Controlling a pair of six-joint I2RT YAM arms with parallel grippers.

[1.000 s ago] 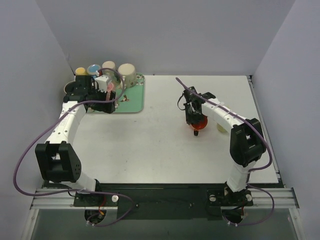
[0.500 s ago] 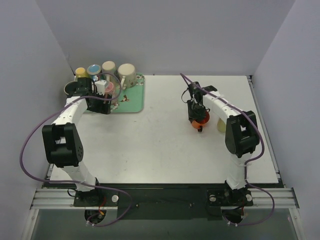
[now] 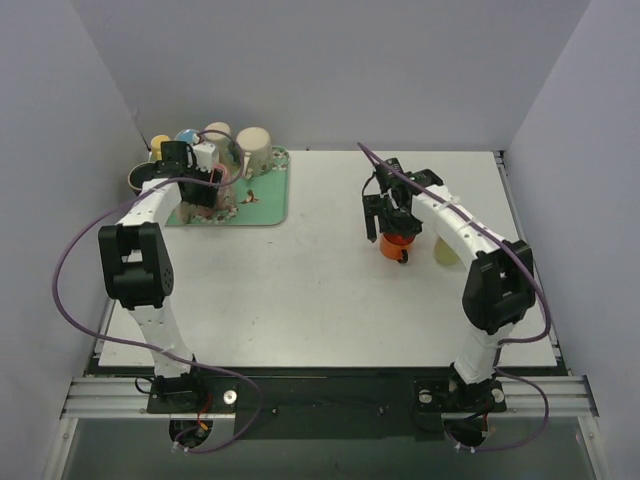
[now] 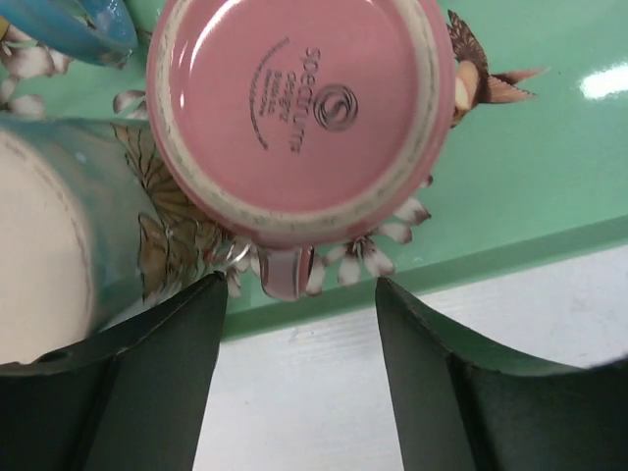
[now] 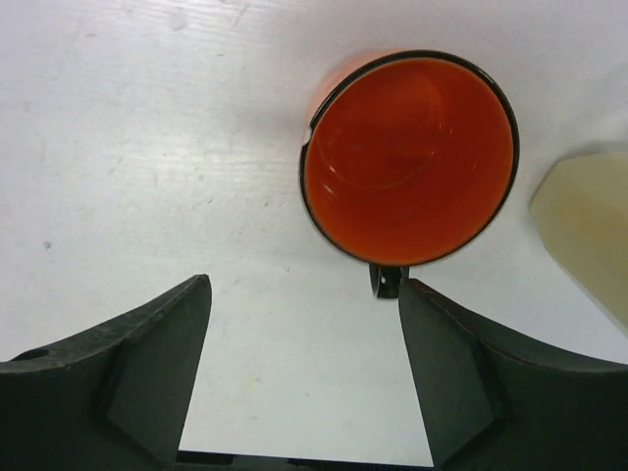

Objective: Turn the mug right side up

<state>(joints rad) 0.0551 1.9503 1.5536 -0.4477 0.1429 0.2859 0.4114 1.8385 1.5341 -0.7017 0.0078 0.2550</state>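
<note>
A pink mug point(image 4: 299, 108) stands upside down on the green tray point(image 4: 549, 177), its stamped base facing the left wrist camera. My left gripper point(image 4: 299, 294) hovers over it, open. The mug's handle point(image 4: 285, 270) lies just beyond the fingertips, untouched. In the top view the left gripper point(image 3: 205, 185) covers this mug. On the right, an orange mug point(image 5: 410, 157) stands upright on the white table, mouth up, with its handle near my right finger. My right gripper point(image 5: 304, 294) is open beside it, empty. From above, the right gripper point(image 3: 388, 222) partly covers the orange mug point(image 3: 398, 243).
Several other mugs crowd the tray point(image 3: 265, 205): a cream one point(image 3: 253, 150), a blue one point(image 3: 188, 137) and a teal-and-cream one point(image 4: 49, 255). A dark bowl point(image 3: 140, 178) sits at the tray's left. A pale cream mug point(image 3: 446, 252) lies right of the orange mug.
My right gripper has opened and let go of the orange mug, which stands upright. My left arm has swung back over the tray's mugs, its jaws somewhat narrower.
</note>
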